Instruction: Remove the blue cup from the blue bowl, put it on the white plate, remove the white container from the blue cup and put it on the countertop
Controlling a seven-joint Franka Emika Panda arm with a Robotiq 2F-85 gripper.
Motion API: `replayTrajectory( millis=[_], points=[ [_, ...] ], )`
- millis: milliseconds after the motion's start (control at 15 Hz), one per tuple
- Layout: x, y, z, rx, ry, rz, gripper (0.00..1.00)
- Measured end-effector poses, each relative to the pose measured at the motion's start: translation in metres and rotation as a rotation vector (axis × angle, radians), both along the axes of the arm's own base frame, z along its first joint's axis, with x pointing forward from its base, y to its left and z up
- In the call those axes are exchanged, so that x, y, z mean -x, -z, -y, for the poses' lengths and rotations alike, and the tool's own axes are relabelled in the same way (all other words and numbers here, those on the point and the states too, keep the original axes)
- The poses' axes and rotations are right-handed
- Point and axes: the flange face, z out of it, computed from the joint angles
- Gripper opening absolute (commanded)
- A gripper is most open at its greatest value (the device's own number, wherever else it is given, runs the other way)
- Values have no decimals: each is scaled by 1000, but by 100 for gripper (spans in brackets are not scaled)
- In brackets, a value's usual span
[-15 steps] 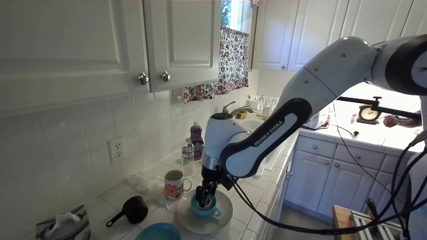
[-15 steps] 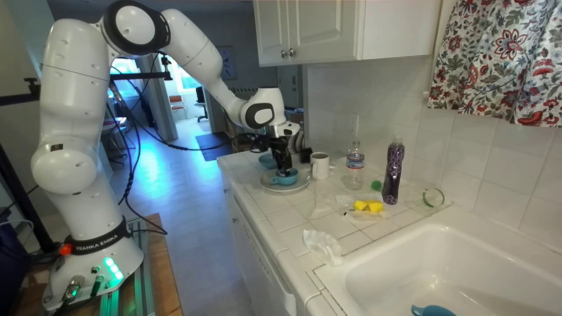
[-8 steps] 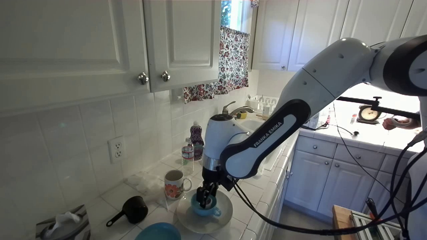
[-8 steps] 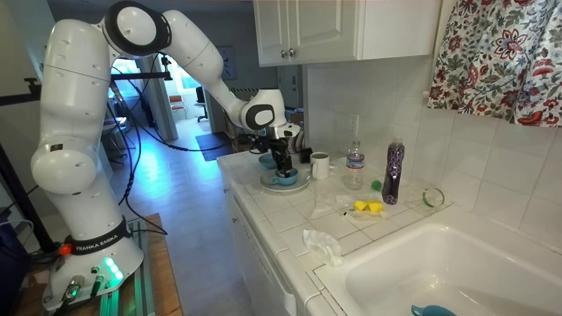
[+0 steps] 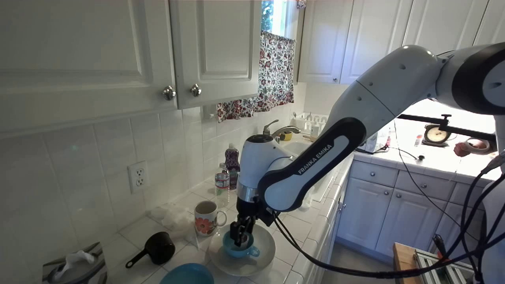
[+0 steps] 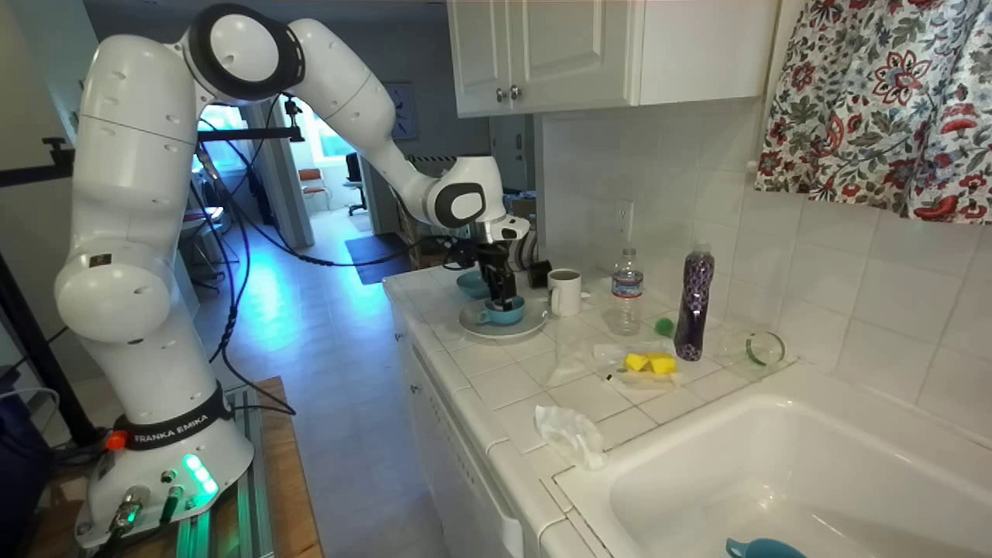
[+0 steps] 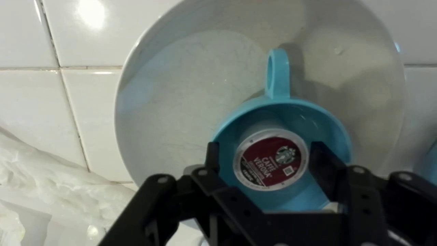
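Points down over the blue cup (image 7: 322,126) with the hand (image 7: 266,152) spread to a moderate width, fingers (image 7: 212,155) on either side of the white container (image 7: 269,159). Leaves a visible gap to the container at one finger; lies just beside the edge of the lid (image 7: 273,167) at the other, contact there not readable. Has hold of nothing.

Inside the blue cup: white container, with the dark red lid, marked "Caffè Verona", face-on in the wrist view.

Under the blue cup: white plate (image 7: 184,95), bearing the cup upright, with the cup's handle (image 7: 280,77) out over bare plate.

Under the plate: worktop (image 7: 30,109), of white tile with visible grout lines.

Near the plate, in both exterior views: blue bowl (image 5: 187,273), on the worktop.

Also on the worktop, in an exterior view: flowered mug (image 5: 204,223), just beside the plate; black handled vessel (image 5: 161,249), near the bowl.

Farther along, in an exterior view: clear bottle (image 6: 626,287) and purple bottle (image 6: 693,306), both upright; yellow piece (image 6: 651,363) near the purple bottle.
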Motion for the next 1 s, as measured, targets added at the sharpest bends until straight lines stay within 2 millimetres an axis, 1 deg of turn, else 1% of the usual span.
replayTrajectory(
  millis=[67, 200, 267, 333, 400, 600, 667, 733, 800, 867, 1000],
  points=[
    [-1, 0, -1, 0, -2, 1, 39],
    [-3, 0, -3, -1, -5, 1, 54],
    [-4, 0, -3, -1, -5, 1, 58],
    [-5, 0, -4, -1, -5, 0, 67],
    [-5, 1, -4, -1, -6, 0, 83],
    [-4, 8, -7, -1, -11, -12, 97],
    [-4, 11, -8, -1, -12, -16, 61],
    [-5, 13, -9, -1, -14, -17, 65],
    [-6, 13, -10, -1, -16, -17, 64],
    [-6, 13, -10, -1, -16, -18, 58],
    [-8, 11, -10, 0, -16, -18, 42]
  ],
)
